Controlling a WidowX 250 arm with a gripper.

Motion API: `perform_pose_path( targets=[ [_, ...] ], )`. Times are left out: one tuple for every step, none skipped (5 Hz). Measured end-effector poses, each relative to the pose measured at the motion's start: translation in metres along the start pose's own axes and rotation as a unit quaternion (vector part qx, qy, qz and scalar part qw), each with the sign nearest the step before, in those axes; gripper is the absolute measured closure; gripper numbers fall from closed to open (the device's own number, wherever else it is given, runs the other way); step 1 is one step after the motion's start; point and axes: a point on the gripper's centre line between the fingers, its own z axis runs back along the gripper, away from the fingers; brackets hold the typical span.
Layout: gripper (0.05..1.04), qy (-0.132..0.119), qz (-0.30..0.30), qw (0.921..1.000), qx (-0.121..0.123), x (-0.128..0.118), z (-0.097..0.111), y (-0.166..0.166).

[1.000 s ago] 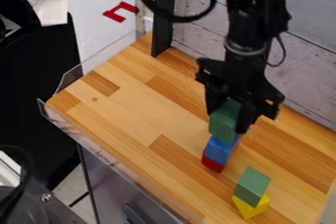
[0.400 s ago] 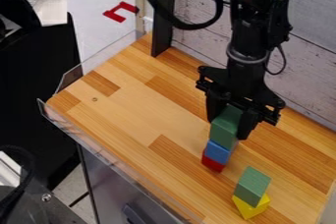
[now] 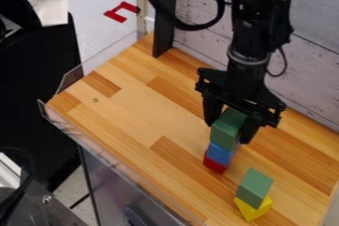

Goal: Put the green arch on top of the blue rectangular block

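While green block [image 3: 226, 132] sits atop blue block [image 3: 219, 154], jaws stand parted around it.

The view slants down from above the black two-finger gripper [image 3: 227, 134], fairly near, facing the grey wood-plank wall [image 3: 317, 66] beyond it.

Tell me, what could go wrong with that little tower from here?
The gripper sits close around the upper green block, so a sideways nudge might shift it. Beneath are just a blue block and a red block, so the narrow tower could topple. The other green block, perched on a yellow block nearby, might get knocked off.
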Motion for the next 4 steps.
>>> perform_pose_path(
  targets=[
    [0.081, 0.002, 0.007, 1.0000, 0.002, -0.001, 0.000, 0.001],
    [0.083, 0.002, 0.014, 0.9999, -0.001, 0.000, 0.000, 0.001],
    [0.083, -0.027, 0.010, 0.9995, -0.010, 0.001, 0.020, -0.001],
    [0.083, -0.039, 0.011, 0.9990, -0.017, -0.003, 0.038, -0.001]
  ],
)
